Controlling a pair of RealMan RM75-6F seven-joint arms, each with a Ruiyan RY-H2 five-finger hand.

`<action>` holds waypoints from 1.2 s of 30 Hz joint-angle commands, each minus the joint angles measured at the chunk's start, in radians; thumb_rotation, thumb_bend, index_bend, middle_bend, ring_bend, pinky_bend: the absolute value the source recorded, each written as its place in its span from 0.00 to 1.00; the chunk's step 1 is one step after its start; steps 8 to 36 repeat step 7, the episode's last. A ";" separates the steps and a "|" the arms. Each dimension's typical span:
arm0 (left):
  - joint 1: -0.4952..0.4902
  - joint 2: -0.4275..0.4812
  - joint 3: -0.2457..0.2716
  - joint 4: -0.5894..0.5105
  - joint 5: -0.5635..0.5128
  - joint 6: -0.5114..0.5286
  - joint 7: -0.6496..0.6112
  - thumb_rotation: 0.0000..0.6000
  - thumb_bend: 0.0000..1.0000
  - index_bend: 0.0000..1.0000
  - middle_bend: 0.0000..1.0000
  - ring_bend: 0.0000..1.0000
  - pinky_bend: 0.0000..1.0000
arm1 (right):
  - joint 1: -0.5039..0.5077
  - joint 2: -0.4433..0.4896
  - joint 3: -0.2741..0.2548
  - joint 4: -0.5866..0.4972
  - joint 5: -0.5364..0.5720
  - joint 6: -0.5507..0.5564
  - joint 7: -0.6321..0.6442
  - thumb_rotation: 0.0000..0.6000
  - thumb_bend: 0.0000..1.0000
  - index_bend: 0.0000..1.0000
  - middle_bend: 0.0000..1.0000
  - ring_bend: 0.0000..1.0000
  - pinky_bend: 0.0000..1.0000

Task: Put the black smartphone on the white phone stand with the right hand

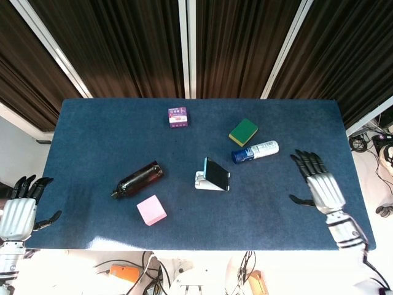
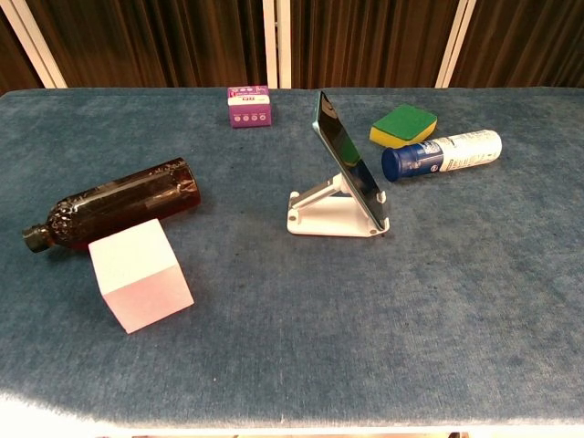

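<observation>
Nearest, at the table's (image 1: pixel 92 123) near right edge, the right hand (image 1: pixel 320 187) is seen with its fingers spread and nothing held, well apart from the stand. At the near left corner, just off the edge, the left hand (image 1: pixel 18 212) hangs likewise empty with fingers apart. Further in, near the table's middle, the black smartphone (image 2: pixel 349 162) is propped on the white phone stand (image 2: pixel 328 213), its lower edge seated in the stand's lip. Its long axis is tilted steeply, the top leaning toward the left, the dark screen facing right. The placing step is judged done; nothing more than keeping the right hand clear seems called for.
</observation>
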 commanded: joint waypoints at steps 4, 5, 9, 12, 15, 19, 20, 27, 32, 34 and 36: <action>0.000 -0.013 0.000 0.006 0.001 0.002 -0.002 1.00 0.11 0.17 0.16 0.06 0.00 | -0.198 0.109 -0.076 -0.049 0.015 0.176 0.020 1.00 0.27 0.00 0.03 0.00 0.04; -0.002 -0.015 -0.001 0.008 0.001 0.001 -0.003 1.00 0.11 0.17 0.16 0.06 0.00 | -0.213 0.110 -0.079 -0.046 0.012 0.187 0.026 1.00 0.27 0.00 0.03 0.00 0.04; -0.004 -0.017 -0.002 0.008 0.001 0.000 -0.003 1.00 0.11 0.17 0.16 0.06 0.00 | -0.228 0.110 -0.079 -0.045 0.004 0.199 0.029 1.00 0.27 0.00 0.03 0.00 0.04; -0.004 -0.017 -0.002 0.008 0.001 0.000 -0.003 1.00 0.11 0.17 0.16 0.06 0.00 | -0.228 0.110 -0.079 -0.045 0.004 0.199 0.029 1.00 0.27 0.00 0.03 0.00 0.04; -0.004 -0.017 -0.002 0.008 0.001 0.000 -0.003 1.00 0.11 0.17 0.16 0.06 0.00 | -0.228 0.110 -0.079 -0.045 0.004 0.199 0.029 1.00 0.27 0.00 0.03 0.00 0.04; -0.004 -0.017 -0.002 0.008 0.001 0.000 -0.003 1.00 0.11 0.17 0.16 0.06 0.00 | -0.228 0.110 -0.079 -0.045 0.004 0.199 0.029 1.00 0.27 0.00 0.03 0.00 0.04; -0.004 -0.017 -0.002 0.008 0.001 0.000 -0.003 1.00 0.11 0.17 0.16 0.06 0.00 | -0.228 0.110 -0.079 -0.045 0.004 0.199 0.029 1.00 0.27 0.00 0.03 0.00 0.04; -0.004 -0.017 -0.002 0.008 0.001 0.000 -0.003 1.00 0.11 0.17 0.16 0.06 0.00 | -0.228 0.110 -0.079 -0.045 0.004 0.199 0.029 1.00 0.27 0.00 0.03 0.00 0.04; -0.004 -0.017 -0.002 0.008 0.001 0.000 -0.003 1.00 0.11 0.17 0.16 0.06 0.00 | -0.228 0.110 -0.079 -0.045 0.004 0.199 0.029 1.00 0.27 0.00 0.03 0.00 0.04; -0.004 -0.017 -0.002 0.008 0.001 0.000 -0.003 1.00 0.11 0.17 0.16 0.06 0.00 | -0.228 0.110 -0.079 -0.045 0.004 0.199 0.029 1.00 0.27 0.00 0.03 0.00 0.04; -0.004 -0.017 -0.002 0.008 0.001 0.000 -0.003 1.00 0.11 0.17 0.16 0.06 0.00 | -0.228 0.110 -0.079 -0.045 0.004 0.199 0.029 1.00 0.27 0.00 0.03 0.00 0.04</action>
